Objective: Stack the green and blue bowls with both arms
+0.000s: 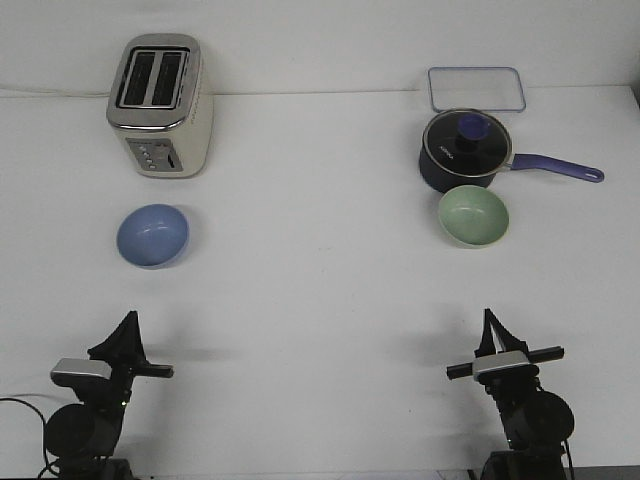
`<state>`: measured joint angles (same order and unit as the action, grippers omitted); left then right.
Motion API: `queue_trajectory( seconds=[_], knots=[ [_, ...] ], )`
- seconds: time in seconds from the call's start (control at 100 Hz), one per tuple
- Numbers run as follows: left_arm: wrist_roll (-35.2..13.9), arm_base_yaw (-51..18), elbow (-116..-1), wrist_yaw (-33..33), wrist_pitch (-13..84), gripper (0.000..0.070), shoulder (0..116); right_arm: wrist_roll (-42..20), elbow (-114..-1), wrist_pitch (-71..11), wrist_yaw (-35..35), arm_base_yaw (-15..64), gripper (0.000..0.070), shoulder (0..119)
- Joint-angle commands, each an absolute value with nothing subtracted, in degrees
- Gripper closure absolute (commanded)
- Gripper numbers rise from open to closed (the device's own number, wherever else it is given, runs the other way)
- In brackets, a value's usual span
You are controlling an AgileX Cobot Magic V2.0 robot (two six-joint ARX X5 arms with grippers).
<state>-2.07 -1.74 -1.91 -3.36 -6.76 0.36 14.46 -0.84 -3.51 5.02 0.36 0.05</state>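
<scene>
From my station I see a glossy periwinkle-blue round bowl (153, 235), a glossy mint-green round bowl (474, 215), a cream toaster with brushed-metal top (160, 105), a glass-lidded navy saucepan (466, 150), and a matt white table (320, 290).

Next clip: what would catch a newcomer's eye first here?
Probably the cream toaster at the far left and the dark saucepan with its purple handle at the far right. Nearer sit the blue bowl on the left and the green bowl, right before the saucepan.
</scene>
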Motion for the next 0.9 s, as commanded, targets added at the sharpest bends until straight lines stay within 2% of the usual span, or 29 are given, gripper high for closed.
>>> queue_trajectory(
  seconds=[0.0, 0.11, 0.27, 0.45, 0.63, 0.66, 0.73, 0.74, 0.78, 0.81, 0.89],
  knots=[
    [-2.0, -1.8, -0.8, -3.4, -7.4, 0.0685, 0.3, 10.1, -0.7, -2.6, 6.1, 0.4, 0.07, 0.1],
    [-2.0, -1.8, -0.8, -3.4, -7.4, 0.0685, 0.3, 1.0, -0.7, -2.6, 6.5, 0.4, 0.07, 0.1],
    [-2.0, -1.8, -0.8, -3.4, -7.4, 0.0685, 0.3, -16.6, -1.4, -3.0, 4.3, 0.3, 0.07, 0.1],
    [-2.0, -1.8, -0.8, -3.4, -7.4, 0.0685, 0.3, -20.3, -9.2, -6.7, 2.5, 0.3, 0.07, 2.3],
    [-2.0, -1.8, -0.8, -3.4, -7.4, 0.0685, 0.3, -19.6, -25.3, -17.3, 0.0, 0.3, 0.0696, 14.5],
    [-2.0, -1.8, -0.8, -3.4, -7.4, 0.0685, 0.3, -19.4, -28.0, -19.1, 0.0, 0.3, 0.0665, 17.3],
    [-2.0, -1.8, -0.8, -3.4, -7.4, 0.0685, 0.3, -18.2, -34.3, -22.8, 0.0, 0.3, 0.046, 24.1],
    [-2.0, -1.8, -0.8, -3.4, -7.4, 0.0685, 0.3, -18.0, -35.5, -23.4, -0.1, 0.3, 0.0411, 25.5],
    [-2.0, -1.8, -0.8, -3.4, -7.4, 0.0685, 0.3, -17.8, -38.9, -25.0, -0.1, 0.3, 0.0307, 29.3],
    [-2.0, -1.8, -0.8, -3.4, -7.4, 0.0685, 0.3, -17.7, -41.2, -25.9, -0.2, 0.3, 0.0276, 32.2],
    [-2.0, -1.8, -0.8, -3.4, -7.4, 0.0685, 0.3, -17.1, -47.1, -27.5, -0.9, 0.2, 0.0273, 39.8]
  ],
)
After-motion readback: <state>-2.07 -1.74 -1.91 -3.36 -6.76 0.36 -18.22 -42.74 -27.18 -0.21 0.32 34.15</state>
